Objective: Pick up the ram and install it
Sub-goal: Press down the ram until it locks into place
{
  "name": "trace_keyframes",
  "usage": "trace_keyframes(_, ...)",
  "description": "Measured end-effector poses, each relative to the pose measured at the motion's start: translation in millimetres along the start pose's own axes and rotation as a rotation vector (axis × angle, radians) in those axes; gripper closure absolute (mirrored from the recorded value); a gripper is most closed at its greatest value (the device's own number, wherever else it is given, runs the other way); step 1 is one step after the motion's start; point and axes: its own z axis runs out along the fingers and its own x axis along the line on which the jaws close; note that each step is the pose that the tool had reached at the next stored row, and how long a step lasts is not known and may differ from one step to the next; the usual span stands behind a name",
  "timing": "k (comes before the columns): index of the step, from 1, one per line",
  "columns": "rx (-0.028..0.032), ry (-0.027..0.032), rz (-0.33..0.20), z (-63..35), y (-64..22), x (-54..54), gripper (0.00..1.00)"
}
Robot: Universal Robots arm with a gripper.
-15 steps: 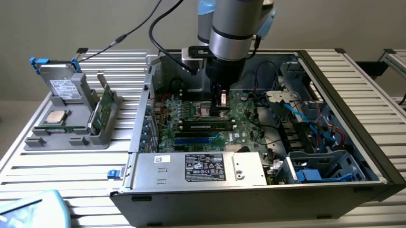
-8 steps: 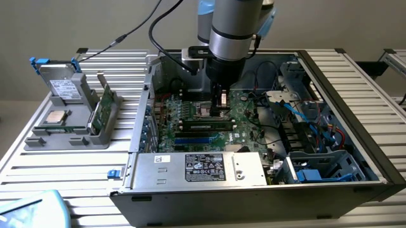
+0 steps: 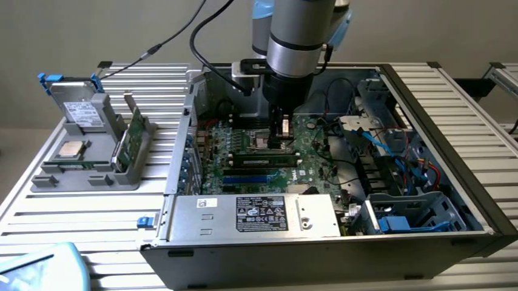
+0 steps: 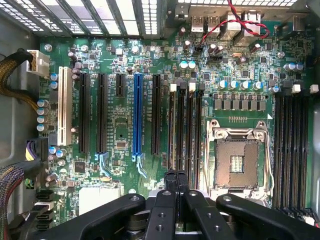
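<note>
A ram (image 3: pixel 134 138), a thin green stick, stands on edge in the grey holder (image 3: pixel 81 177) at the exterior view's left, outside the computer case. My gripper (image 3: pixel 283 140) hangs inside the open case over the motherboard (image 3: pixel 242 145), far from that stick. In the wrist view my gripper (image 4: pixel 175 176) is shut with nothing between its black fingers, just above the memory slots (image 4: pixel 186 125) beside the empty processor socket (image 4: pixel 237 160). A dark stick (image 3: pixel 263 161) lies seated in a slot just in front of the gripper in the exterior view.
The holder also carries a square silver processor chip (image 3: pixel 73 148) and a grey drive (image 3: pixel 81 112). Inside the case, a power supply box (image 3: pixel 255 215) sits along the near wall, and loose cables (image 3: pixel 404 151) and a drive cage (image 3: pixel 413 215) crowd the exterior view's right.
</note>
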Motion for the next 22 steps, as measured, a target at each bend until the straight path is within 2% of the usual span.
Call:
trace_keyframes(4, 0.0000, 0.0000, 0.000, -0.3, -2.4, 0.6, 0.89)
trace_keyframes(11, 0.0001, -0.0038, 0.000, -1.1, -22.0, 3.5, 0.89)
trace_keyframes(22, 0.0001, -0.0047, 0.000, 18.2, -23.6, 3.3, 0.89)
